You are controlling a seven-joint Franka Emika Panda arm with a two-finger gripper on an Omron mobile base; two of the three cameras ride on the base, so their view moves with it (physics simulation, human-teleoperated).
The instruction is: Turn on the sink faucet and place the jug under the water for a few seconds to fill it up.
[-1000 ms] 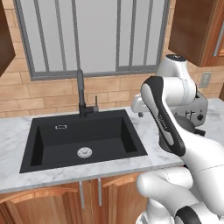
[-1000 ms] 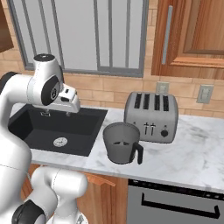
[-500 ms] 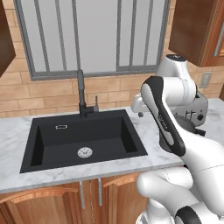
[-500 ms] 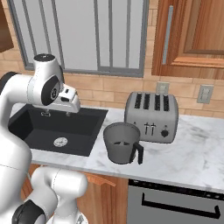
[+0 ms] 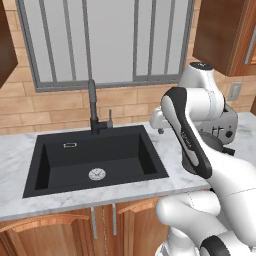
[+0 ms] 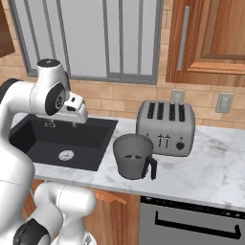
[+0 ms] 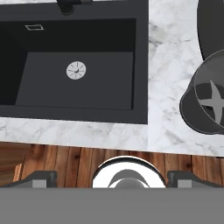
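Note:
The tall dark sink faucet (image 5: 92,102) stands behind the black sink (image 5: 50,165), whose silver drain (image 5: 97,174) lies mid-basin. No water shows at its spout. The dark grey jug (image 6: 133,155) stands upright on the marble right of the basin, handle toward the right; from above its open rim (image 7: 209,101) appears at the right edge. My gripper (image 6: 61,124) hangs open and empty, high over the sink's right part, left of the jug and clear of it. Its fingertips (image 7: 40,177) rise far apart in the hand view.
A silver four-slot toaster (image 6: 165,125) sits just behind the jug against the brick wall. White marble counter (image 6: 210,170) stretches to the right, with an oven front (image 6: 191,222) below. Wooden cabinets hang overhead at the right (image 6: 210,43).

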